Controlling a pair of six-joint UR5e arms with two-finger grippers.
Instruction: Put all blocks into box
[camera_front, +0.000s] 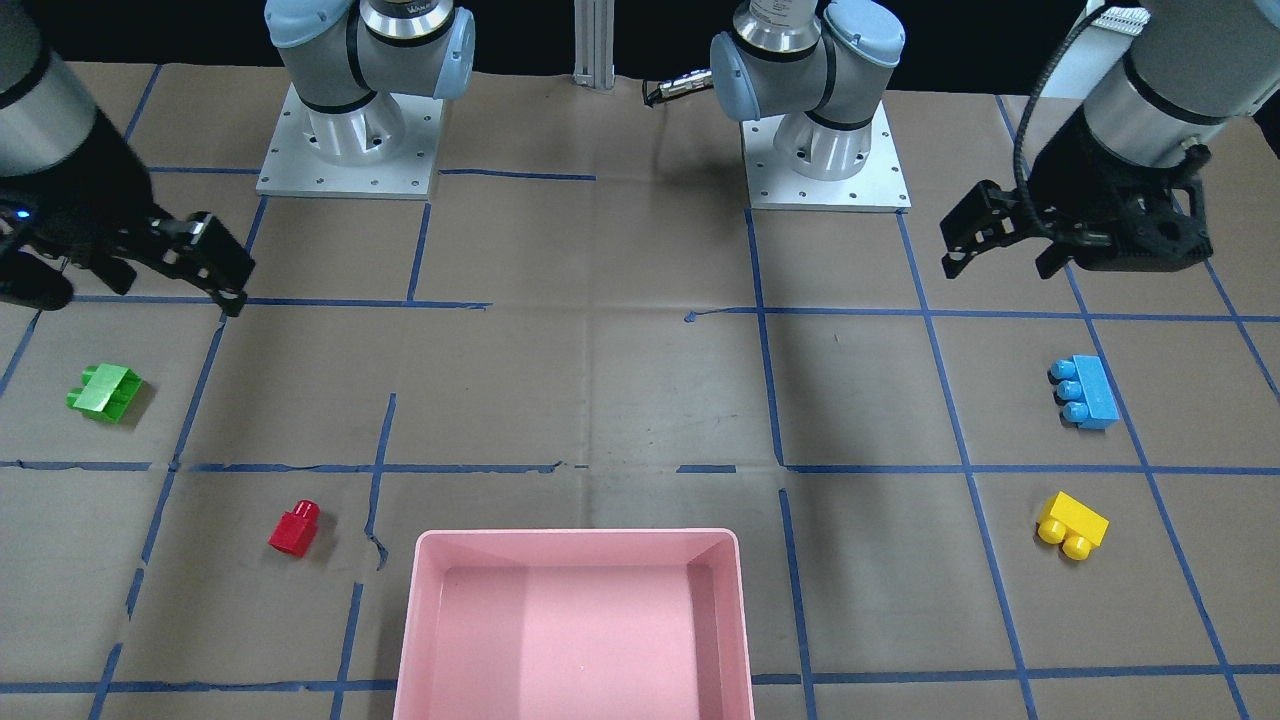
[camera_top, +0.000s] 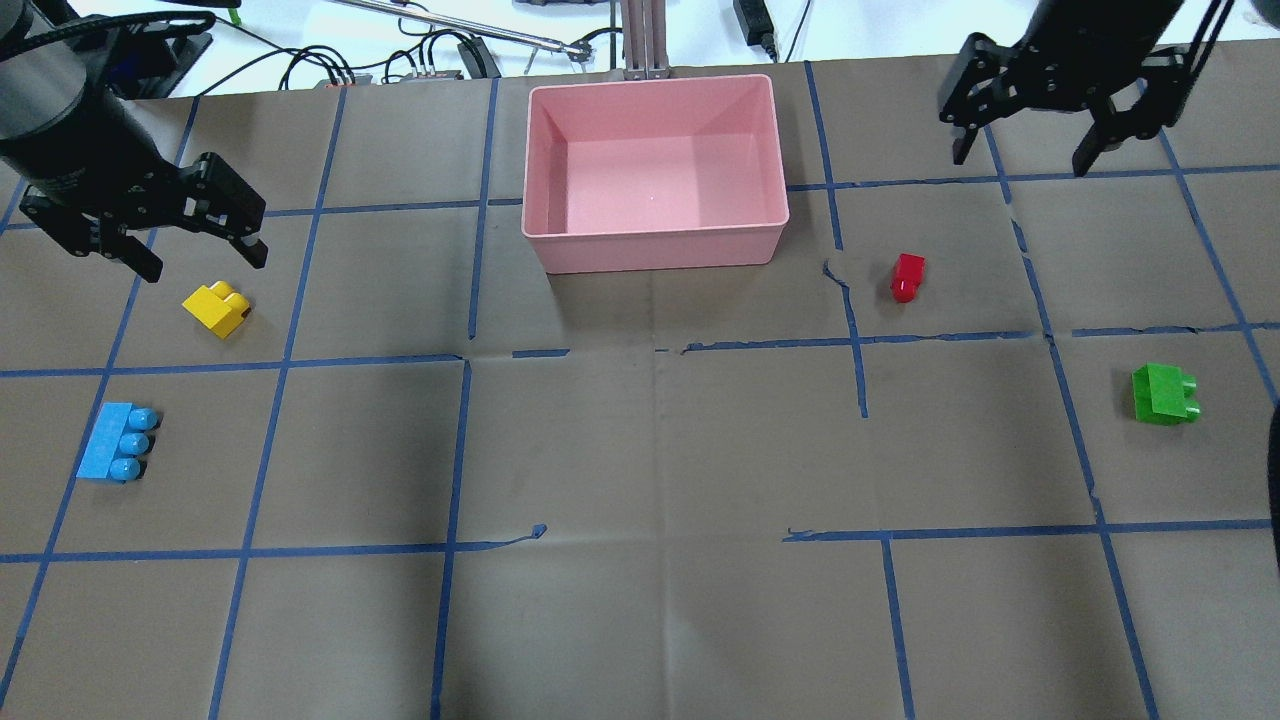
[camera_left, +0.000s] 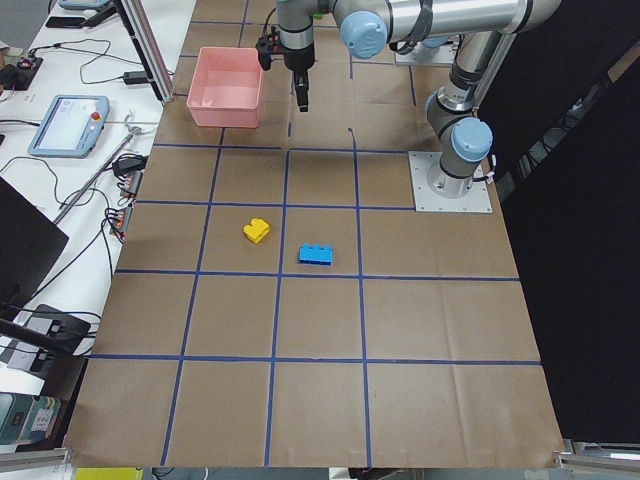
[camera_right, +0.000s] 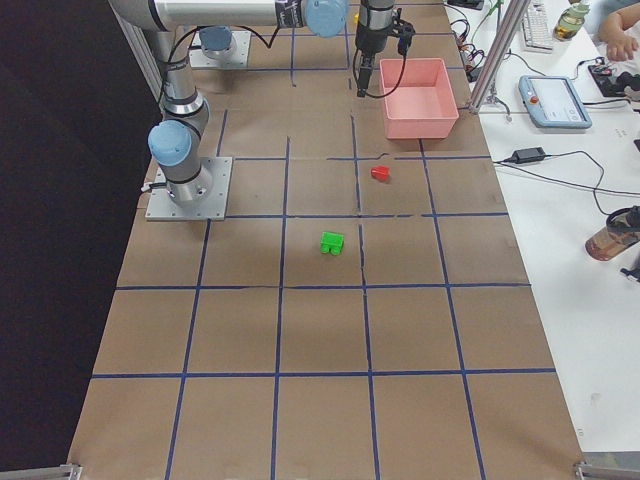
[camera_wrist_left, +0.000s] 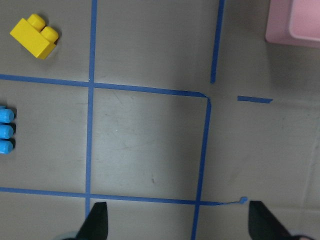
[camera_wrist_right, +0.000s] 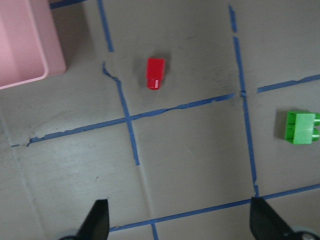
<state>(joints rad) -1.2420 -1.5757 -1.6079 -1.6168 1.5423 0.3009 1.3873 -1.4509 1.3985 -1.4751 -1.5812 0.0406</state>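
Four blocks lie on the brown table. The green block (camera_front: 104, 391) (camera_top: 1163, 394) and the red block (camera_front: 294, 528) (camera_top: 907, 277) are on my right side. The light blue block (camera_front: 1087, 392) (camera_top: 115, 456) and the yellow block (camera_front: 1072, 523) (camera_top: 217, 307) are on my left side. The pink box (camera_top: 655, 245) (camera_front: 575, 537) stands empty at the far middle. My left gripper (camera_top: 205, 265) (camera_front: 998, 270) hangs open and empty above the table, nearer to me than the yellow block. My right gripper (camera_top: 1022, 160) (camera_front: 150, 295) hangs open and empty, nearer to me than the red block.
Blue tape lines (camera_top: 460, 450) grid the table. The two arm bases (camera_front: 350, 140) (camera_front: 825, 150) stand on the robot's side. Cables and devices (camera_top: 430, 60) lie past the far edge behind the box. A teach pendant (camera_right: 555, 100) sits on the side bench.
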